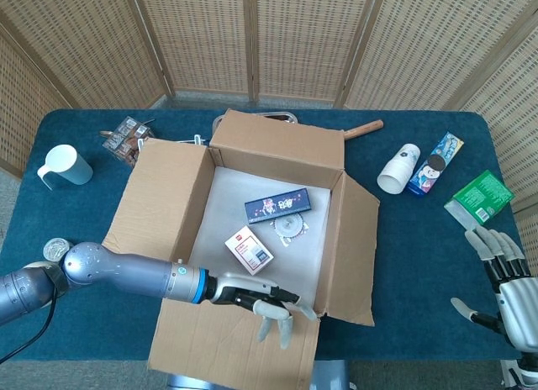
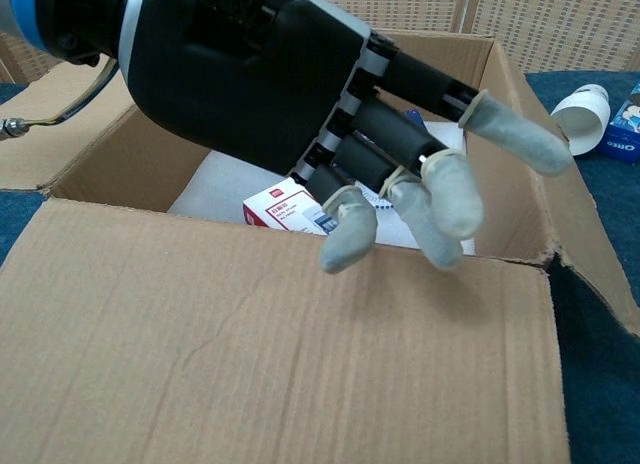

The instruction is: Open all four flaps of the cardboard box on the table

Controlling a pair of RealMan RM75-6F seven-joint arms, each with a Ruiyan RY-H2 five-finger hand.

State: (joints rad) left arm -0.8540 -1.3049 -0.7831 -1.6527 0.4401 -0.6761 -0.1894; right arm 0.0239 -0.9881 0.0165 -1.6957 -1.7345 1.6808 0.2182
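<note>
— So, where is your left hand (image 1: 265,305) just now?

— Your left hand hangs over the near flap (image 1: 231,348) of the cardboard box (image 1: 252,230), fingers spread and curling downward, with nothing in its grasp. In the chest view its pale fingertips (image 2: 350,239) sit just above the fold where that flap meets the box wall; whether they touch the cardboard, I cannot tell.

— And the box itself?

— The cardboard box stands in the middle of the blue table (image 1: 412,255), and you can see all four flaps turned outward: the near flap lying toward the robot, the far flap (image 1: 277,144) standing up at the back, the left flap (image 1: 160,192) and the right flap (image 1: 357,251) leaning out to the sides. Inside the box lie a dark flat packet (image 1: 279,206), a small white and red carton (image 1: 249,249) and a round silvery thing (image 1: 291,227).

— What about your right hand?

— Your right hand (image 1: 508,285) hangs in the air far to the right of the box, at the table's edge, fingers apart and holding nothing.

— Anything else around the box?

— To the right of the box, a paper cup (image 1: 398,167) lies on its side beside a blue snack box (image 1: 437,162), with a green carton (image 1: 479,197) further out. To the left of the box stands a pale blue mug (image 1: 65,166).
</note>
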